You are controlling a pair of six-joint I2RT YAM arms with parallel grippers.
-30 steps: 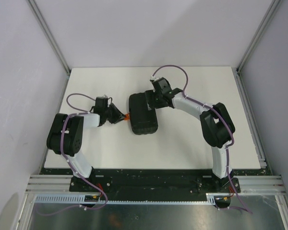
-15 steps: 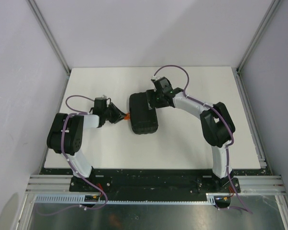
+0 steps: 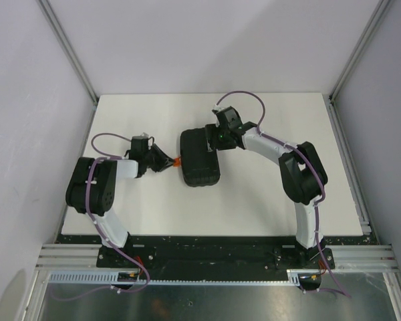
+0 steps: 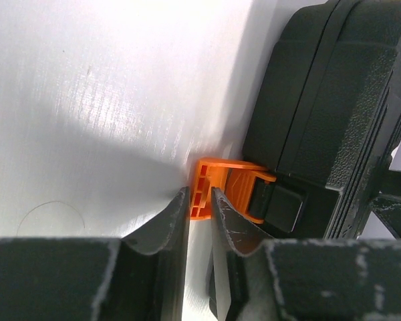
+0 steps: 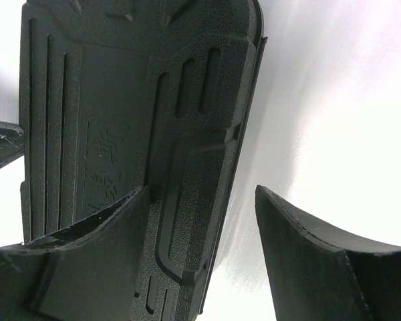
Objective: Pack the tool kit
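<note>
Now the left gripper [image 4: 198,194] pinches the orange latch [image 4: 230,177] of the closed tool kit [image 3: 200,158], fingers narrow — right gripper [image 5: 200,190] spread wide, straddling the kit's edge

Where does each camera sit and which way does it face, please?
Top external: above and behind, looking down at the table; left arm and right arm show.
Left wrist: behind the left gripper, facing the orange latch its fingers pinch.
Right wrist: behind the right gripper, facing the case past its open fingers.
Shared by all: the case.
</note>
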